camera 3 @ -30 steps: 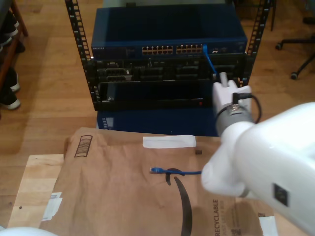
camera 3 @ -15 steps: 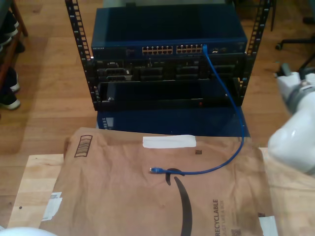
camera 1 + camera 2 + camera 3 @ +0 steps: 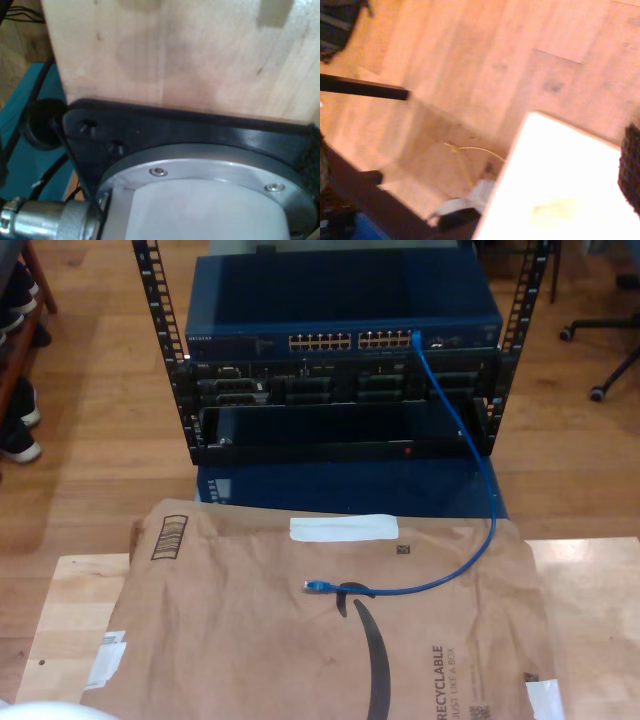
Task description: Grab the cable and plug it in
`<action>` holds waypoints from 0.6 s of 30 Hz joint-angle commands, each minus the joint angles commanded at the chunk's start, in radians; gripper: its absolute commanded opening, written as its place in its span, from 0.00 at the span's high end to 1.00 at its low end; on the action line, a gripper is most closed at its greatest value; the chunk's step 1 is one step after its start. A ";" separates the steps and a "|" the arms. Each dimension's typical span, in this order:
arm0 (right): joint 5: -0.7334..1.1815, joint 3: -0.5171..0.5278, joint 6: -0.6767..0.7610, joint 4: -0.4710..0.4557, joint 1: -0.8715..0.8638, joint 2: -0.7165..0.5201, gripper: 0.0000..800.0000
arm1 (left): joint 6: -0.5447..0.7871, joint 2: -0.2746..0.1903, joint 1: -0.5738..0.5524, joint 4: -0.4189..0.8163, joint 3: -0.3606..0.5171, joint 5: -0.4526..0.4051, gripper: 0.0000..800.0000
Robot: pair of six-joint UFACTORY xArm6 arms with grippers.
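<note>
The cable (image 3: pixel 470 460) plug's seating in the switch (image 3: pixel 345 340) is too small to tell.

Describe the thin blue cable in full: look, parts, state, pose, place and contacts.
The thin bright blue ethernet cable looks like smooth plastic. One end sits plugged into a port at the exterior view's right end of the dark blue rack switch. It hangs down past the rack front, then curves onto the brown paper mailer, where its small blue plug lies loose, touched by no gripper.

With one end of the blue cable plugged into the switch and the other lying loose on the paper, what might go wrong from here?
The cable hangs in a free loop from the switch to the brown paper; a passing arm might snag it and tug the plug out. The loose plug is small and lies flat, so a grasp may slip or drag the paper.
</note>
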 joint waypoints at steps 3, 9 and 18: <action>0.164 0.025 -0.002 -0.106 -0.123 -0.075 0.01 | 0.000 0.000 0.000 0.000 0.000 0.002 0.00; 0.399 0.098 -0.002 -0.241 -0.293 -0.219 0.01 | 0.000 0.000 0.000 0.000 0.000 0.000 0.00; 0.514 0.109 -0.017 -0.351 -0.427 -0.256 0.01 | 0.000 0.000 0.002 0.000 0.000 0.002 0.00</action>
